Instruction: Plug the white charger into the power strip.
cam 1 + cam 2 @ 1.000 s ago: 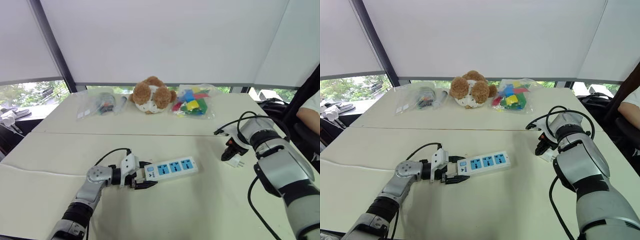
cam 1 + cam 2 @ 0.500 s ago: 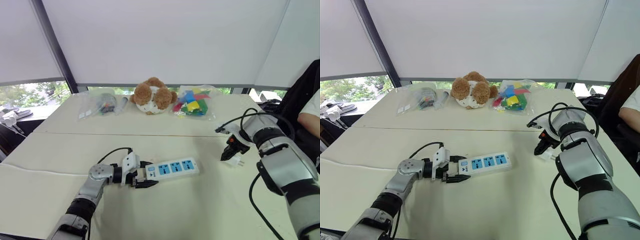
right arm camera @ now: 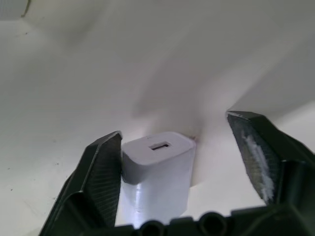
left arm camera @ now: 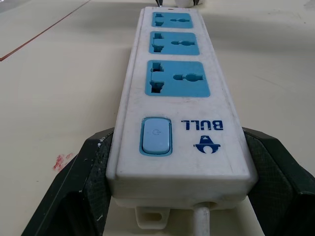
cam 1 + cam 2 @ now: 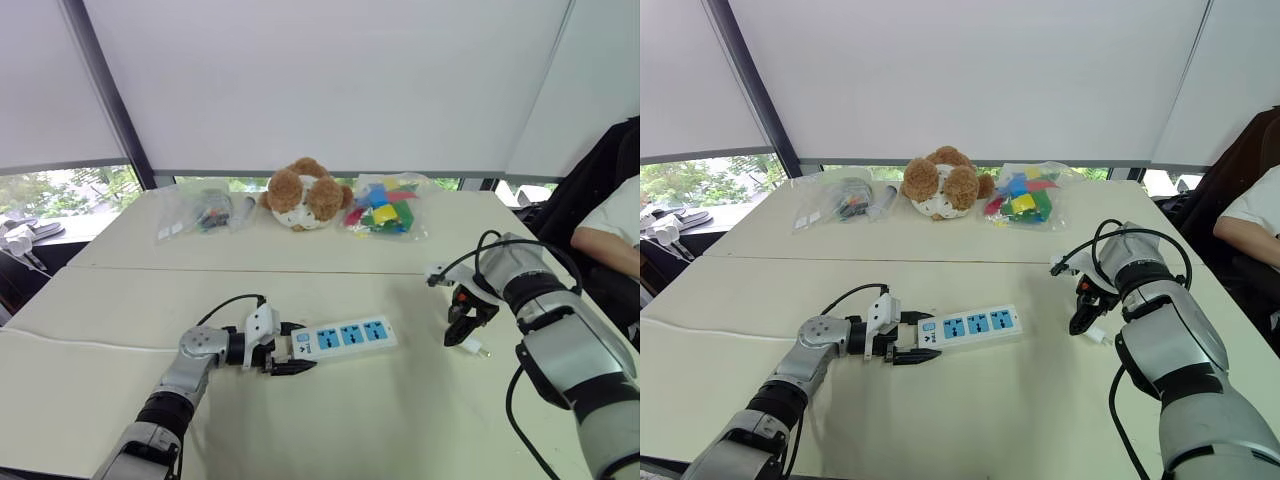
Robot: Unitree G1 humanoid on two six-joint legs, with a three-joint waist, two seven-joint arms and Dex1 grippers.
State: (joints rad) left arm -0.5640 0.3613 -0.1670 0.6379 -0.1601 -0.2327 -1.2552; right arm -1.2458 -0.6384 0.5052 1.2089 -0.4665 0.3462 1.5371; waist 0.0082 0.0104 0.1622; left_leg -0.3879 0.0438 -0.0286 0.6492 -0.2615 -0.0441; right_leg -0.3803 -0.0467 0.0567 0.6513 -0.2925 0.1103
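**Inspector:** Where is each task item lying, and why are you holding things this way?

**Operator:** I am keeping my left tool (image 5: 908, 345) clamped on the switch end of the power strip (image 5: 345, 335), one pad (image 4: 74, 182) on each long side. The strip is lying flat on the tabletop (image 5: 380, 420) with its three blue sockets facing up. I judge that this grip is pinning it so it will not slide when a plug is pushed in.

**Inspector:** And the charger?

**Operator:** The white charger (image 3: 157, 164) is resting on the tabletop well to the right of the strip, with its USB port facing my wrist camera. My right tool (image 5: 458, 333) is pointing steeply down over it with the fingers spread wide. One pad (image 3: 106, 169) is touching or nearly touching the charger's side; the other is standing clear.

**Inspector:** Is it held?

**Operator:** Not by my reading. The fingers are straddling it, not pinching it, so a fresh grasp looks needed before insertion.
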